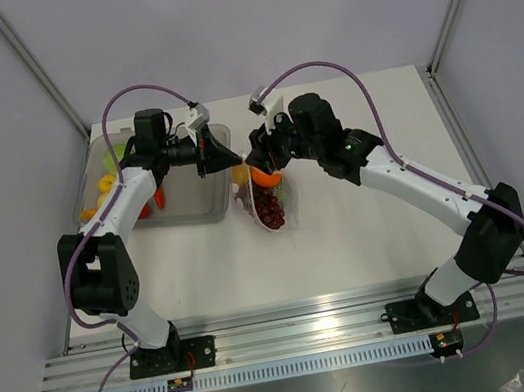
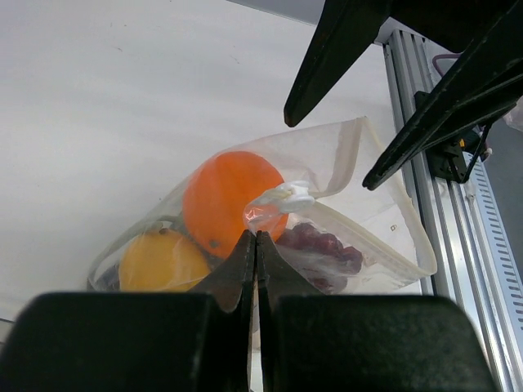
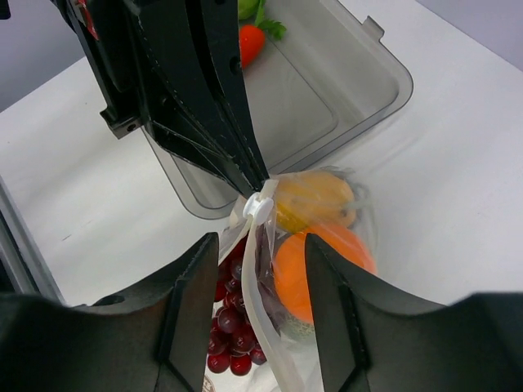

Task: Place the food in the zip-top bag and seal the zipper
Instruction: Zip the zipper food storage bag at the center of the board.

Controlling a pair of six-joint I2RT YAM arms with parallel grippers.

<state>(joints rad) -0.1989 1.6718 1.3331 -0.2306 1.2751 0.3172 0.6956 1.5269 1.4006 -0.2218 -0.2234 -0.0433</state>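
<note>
**A:** How are the two arms posed?

**B:** Both reach toward the middle of the table [image 1: 333, 254]. The left arm bends across a grey tray [image 1: 193, 210], and its left pincer [image 1: 232, 157] points right. The right arm stretches in from the other side, and the right pincer [image 1: 259, 148] faces it almost tip to tip.

**A:** And the grips?

**B:** The left pincer is pinched tight on the top corner of the zip-top bag [image 2: 380, 224], right at the white end of the zipper [image 2: 286, 196]. The right pincer stands apart, one finger on each side of the bag's upper edge, gripping nothing.

**A:** Where is the food?

**B:** Some is inside the bag, just right of the tray: an orange [image 2: 229, 192], a yellow fruit [image 2: 159, 261] and dark grapes [image 2: 323, 245]. A red piece with a green top [image 3: 252, 45] lies in the tray.

**A:** Anything in the way?

**B:** The left fingers crowd the bag's mouth in the right wrist view, and purple cables [image 1: 123, 99] arch over both arms.
</note>
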